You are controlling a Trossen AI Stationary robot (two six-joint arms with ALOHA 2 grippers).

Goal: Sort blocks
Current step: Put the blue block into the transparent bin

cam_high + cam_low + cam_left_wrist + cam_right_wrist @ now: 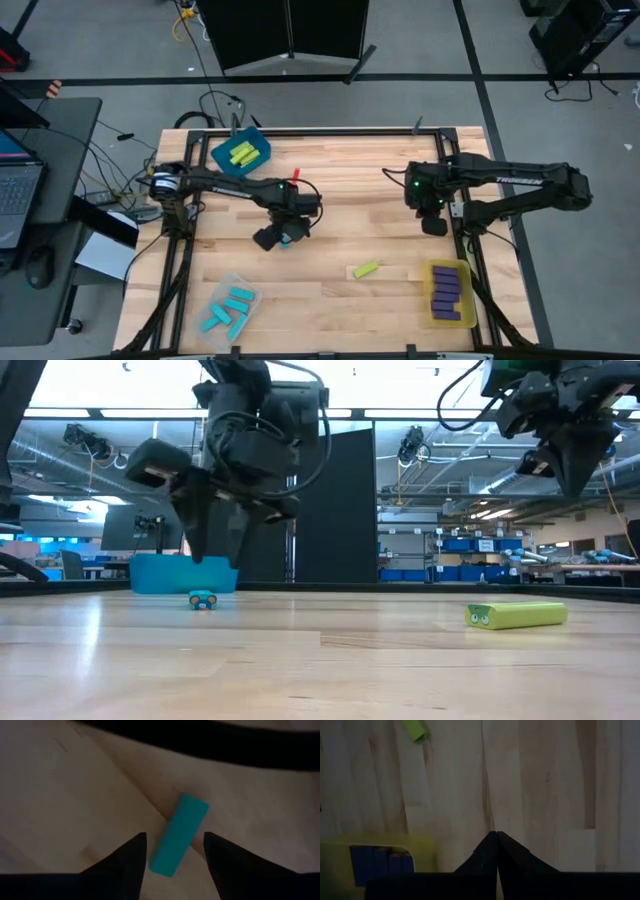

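Observation:
A cyan block (179, 840) lies flat on the wooden table near its middle (288, 241), small in the low view (203, 599). My left gripper (175, 834) hovers open above it (215, 553), one finger on either side, apart from it. A lime green block (365, 269) lies flat toward the table's near right (515, 616), its end showing in the right wrist view (416, 731). My right gripper (496, 833) is shut and empty, raised over the table's right side (433, 226).
A blue bin (241, 153) with lime blocks sits at the far left. A clear bin (232, 305) with cyan blocks sits at the near left. A yellow bin (450, 292) with purple blocks (380, 862) sits at the near right. Bare wood lies between them.

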